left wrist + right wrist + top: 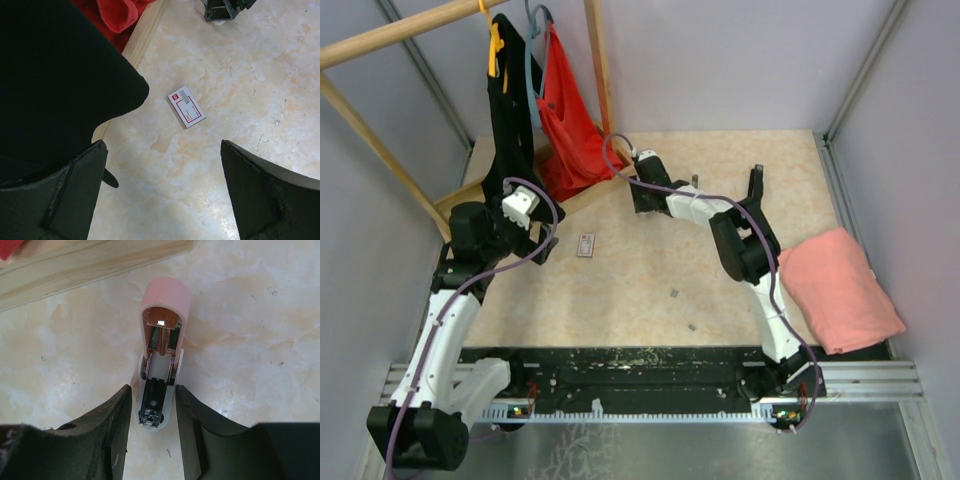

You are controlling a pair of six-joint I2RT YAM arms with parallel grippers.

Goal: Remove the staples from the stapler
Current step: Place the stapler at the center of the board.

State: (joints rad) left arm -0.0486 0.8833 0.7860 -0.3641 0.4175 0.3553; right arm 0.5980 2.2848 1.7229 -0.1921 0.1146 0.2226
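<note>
centring right end effector [154, 392] on open stapler [165, 300], then tipping slowly; squeezing or loose, cannot tell. left end effector [161, 147] spread, empty.

Place: a robot test cell in a lab is indicated.
Enclosure: the tabletop [650, 290] is boxed in by plain grey panel walls [720, 60].
Mounting: the left arm [440, 330] and right arm [770, 310] are bolted to an aluminium rail [880, 380].
Props: a wooden clothes rack [380, 45] and a pink towel [835, 285] are set out.
</note>
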